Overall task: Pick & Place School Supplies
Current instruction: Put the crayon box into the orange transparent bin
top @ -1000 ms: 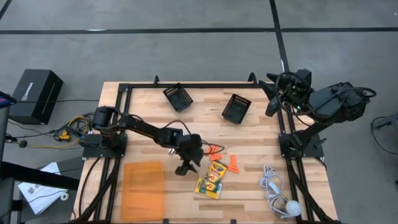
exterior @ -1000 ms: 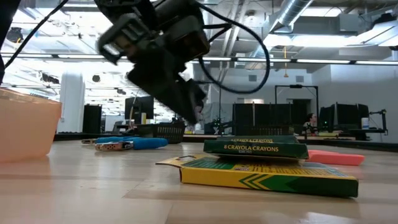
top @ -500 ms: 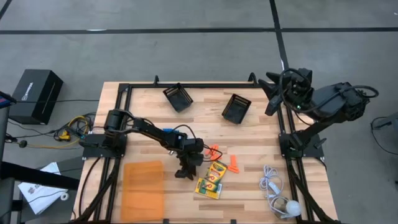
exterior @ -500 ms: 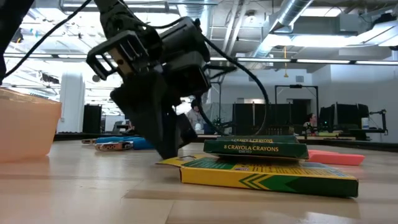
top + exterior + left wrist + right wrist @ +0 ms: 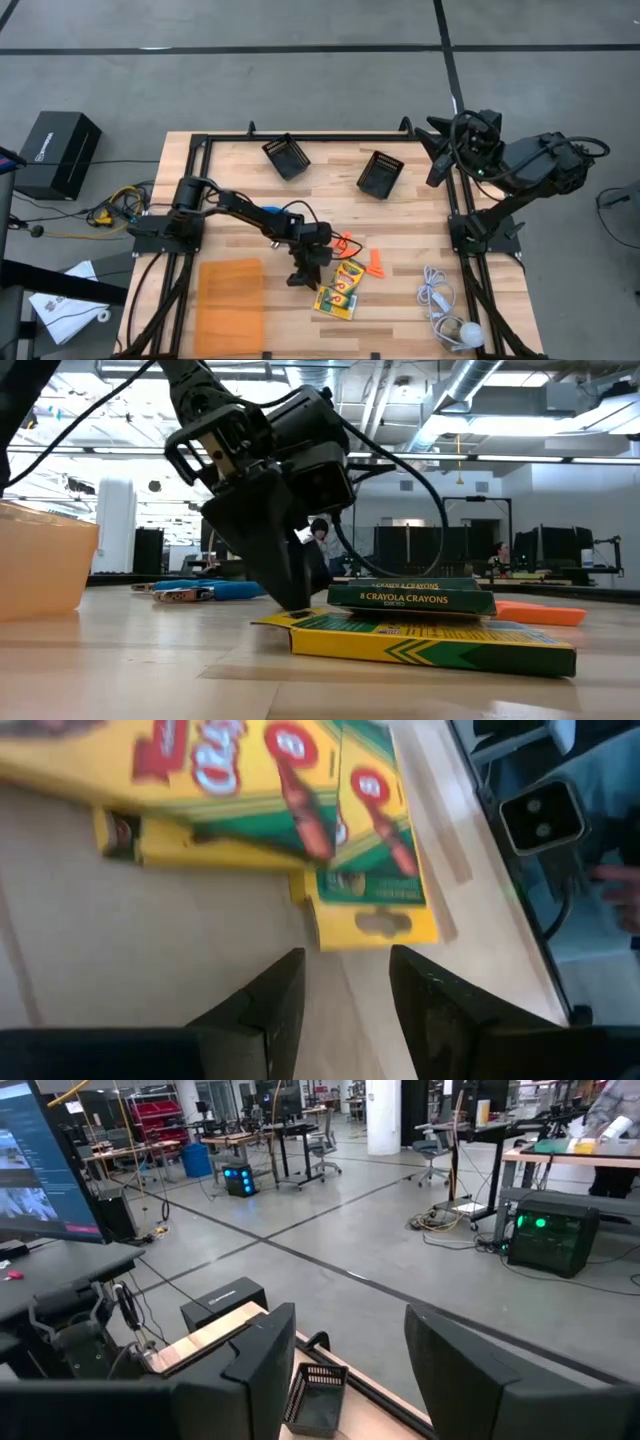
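Three yellow-and-green crayon boxes (image 5: 340,288) lie at the table's middle near side, the smaller (image 5: 410,598) stacked on the larger (image 5: 430,640). My left gripper (image 5: 303,277) is open and points down beside their left end. In the left wrist view its fingers (image 5: 345,965) stand just short of the box's flap (image 5: 372,925). The blue-handled scissors (image 5: 215,590) lie farther back, under the left arm. Orange pieces (image 5: 375,262) lie right of the boxes. My right gripper (image 5: 440,150) waits open, high at the far right.
An orange translucent tray (image 5: 230,305) sits at the near left. Two black mesh bins (image 5: 287,155) (image 5: 380,172) stand near the far edge. A white cord with a round bulb (image 5: 445,310) lies at the near right. A black frame edges the table.
My left gripper has come down from a little above the table until its fingertips are at the tabletop. It has also moved slightly toward the near edge and toward the crayon boxes' left end. The boxes have stayed where they were.
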Tool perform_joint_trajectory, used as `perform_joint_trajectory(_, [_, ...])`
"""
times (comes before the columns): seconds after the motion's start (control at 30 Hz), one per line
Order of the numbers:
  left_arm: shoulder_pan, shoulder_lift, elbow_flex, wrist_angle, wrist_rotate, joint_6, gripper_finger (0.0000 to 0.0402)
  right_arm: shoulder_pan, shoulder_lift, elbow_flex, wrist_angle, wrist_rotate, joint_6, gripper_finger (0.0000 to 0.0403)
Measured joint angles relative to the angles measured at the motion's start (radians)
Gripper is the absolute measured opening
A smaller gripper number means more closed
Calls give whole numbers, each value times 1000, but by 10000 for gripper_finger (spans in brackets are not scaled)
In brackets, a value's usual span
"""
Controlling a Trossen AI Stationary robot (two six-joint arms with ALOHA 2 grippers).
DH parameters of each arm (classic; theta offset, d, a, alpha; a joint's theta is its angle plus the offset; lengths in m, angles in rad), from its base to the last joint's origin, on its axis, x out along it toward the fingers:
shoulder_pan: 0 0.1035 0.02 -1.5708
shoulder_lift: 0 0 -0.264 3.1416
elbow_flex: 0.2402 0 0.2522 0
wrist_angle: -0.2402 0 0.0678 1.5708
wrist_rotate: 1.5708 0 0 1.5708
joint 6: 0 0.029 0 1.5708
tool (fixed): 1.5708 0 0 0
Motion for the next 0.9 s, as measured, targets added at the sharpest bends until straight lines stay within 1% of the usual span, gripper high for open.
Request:
perform_joint_trajectory(0.2, [2,31,40,6,14,2,143,0,0,0,0,-4,0,182])
perform_joint_trajectory(0.43, [-8,33,40,6,9,-16,143,0,0,0,0,-4,-2,182])
perform_joint_trajectory(0.57, [-35,39,40,1,17,-64,143,0,0,0,0,-4,-26,182])
perform_joint_trajectory(0.77, [-82,54,41,3,67,-152,143,-6,0,0,0,-4,-26,182])
perform_joint_trajectory(0.9, [-98,54,41,12,57,-195,137,-6,0,0,0,-4,-26,182])
